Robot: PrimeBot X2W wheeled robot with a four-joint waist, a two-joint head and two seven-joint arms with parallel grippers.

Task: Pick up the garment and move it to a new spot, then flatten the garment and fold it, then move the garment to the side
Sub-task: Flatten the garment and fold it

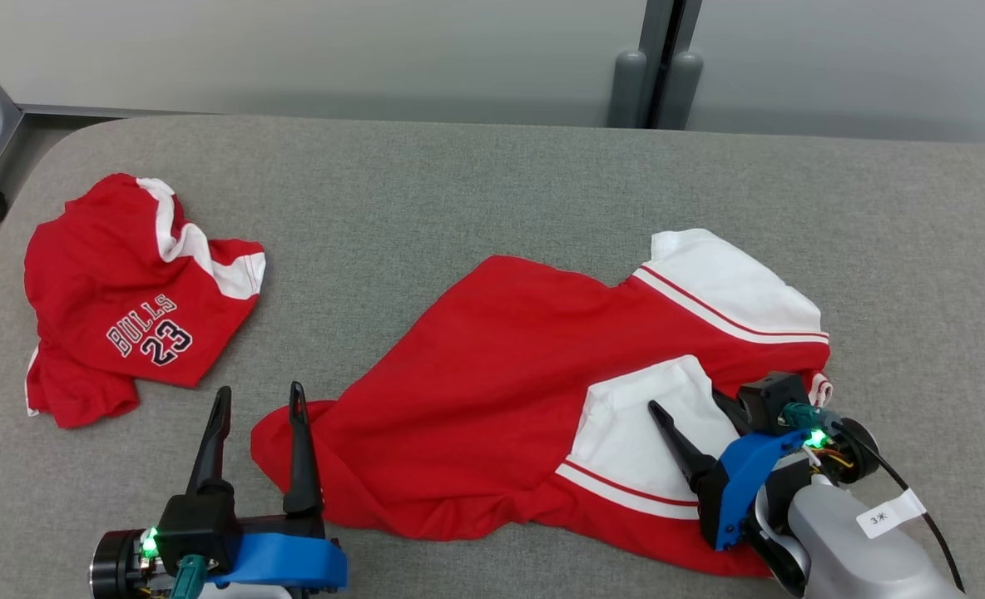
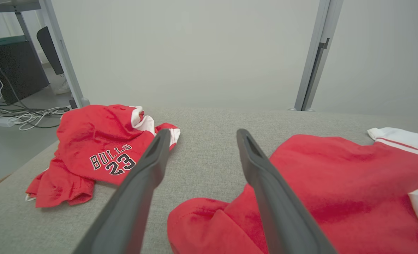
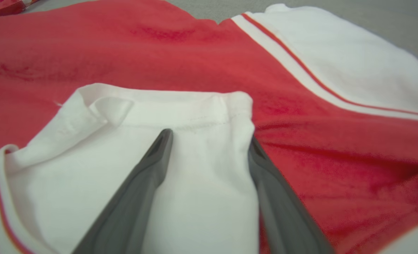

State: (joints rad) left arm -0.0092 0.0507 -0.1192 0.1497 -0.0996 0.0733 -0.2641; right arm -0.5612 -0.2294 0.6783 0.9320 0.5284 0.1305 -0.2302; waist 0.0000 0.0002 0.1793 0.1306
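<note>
The garment (image 1: 476, 374) has its sleeve beneath the spread right gripper (image 3: 209, 137).

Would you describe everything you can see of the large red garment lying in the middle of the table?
The large red garment is a soft, knit-looking shirt with white sleeves edged in red and white stripes. It lies spread but rumpled on the grey table, hem toward the robot's left, sleeves toward its right, the near sleeve folded onto the body. The open right end effector sits over that sleeve; the open left end effector stands by the hem corner. Whether either touches it is unclear.
</note>
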